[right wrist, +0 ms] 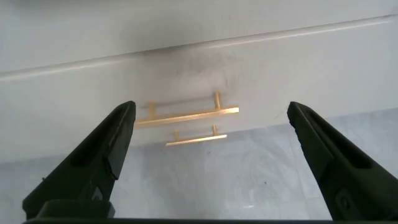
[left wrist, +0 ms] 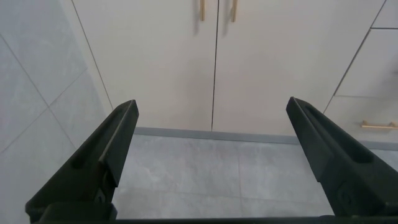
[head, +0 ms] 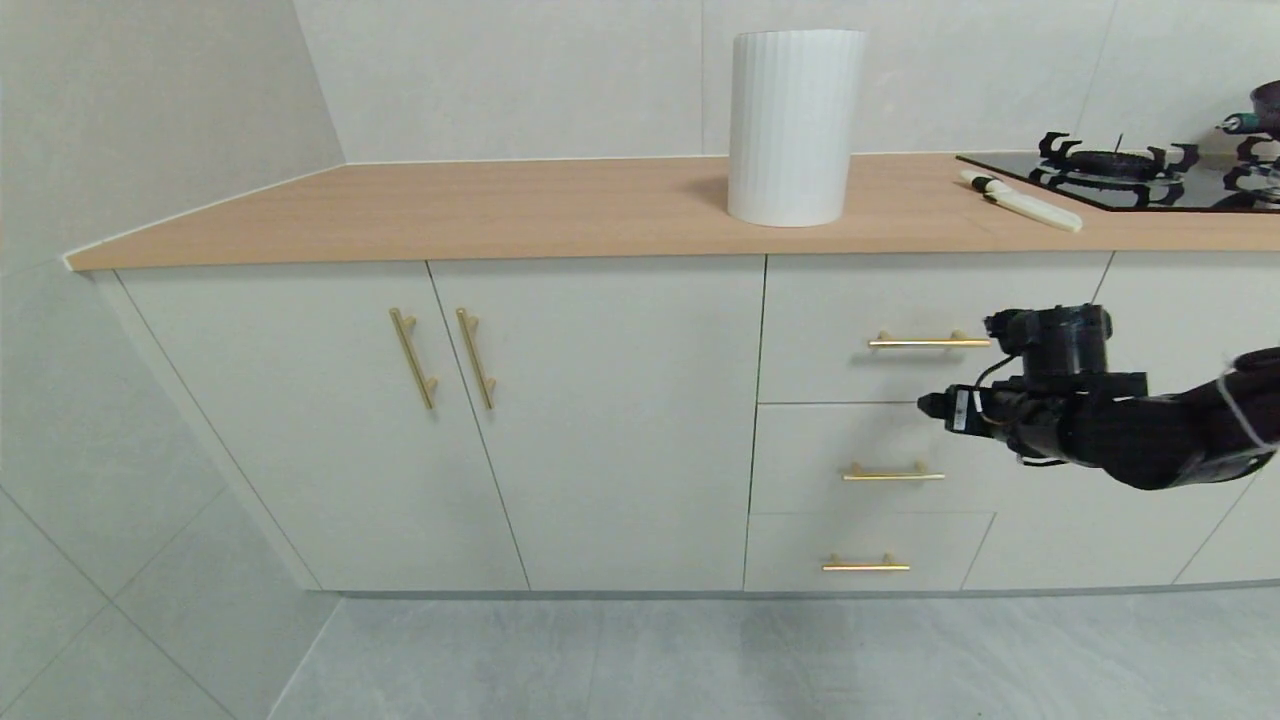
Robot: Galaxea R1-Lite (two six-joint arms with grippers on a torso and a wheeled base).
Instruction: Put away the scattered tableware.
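Note:
A cream-coloured knife lies on the wooden counter beside the hob. A tall white ribbed container stands on the counter to its left. My right gripper hangs open in front of the drawer stack, level with the seam between the top drawer handle and the middle one. In the right wrist view the open right gripper frames the middle handle and the bottom handle. My left gripper is open and empty, low over the floor, facing the double cabinet doors.
A black gas hob with pan supports sits at the counter's right end, with a dark pot on it. Two cabinet doors with gold handles are left of the drawers. Grey tiled floor lies open below; a wall closes the left side.

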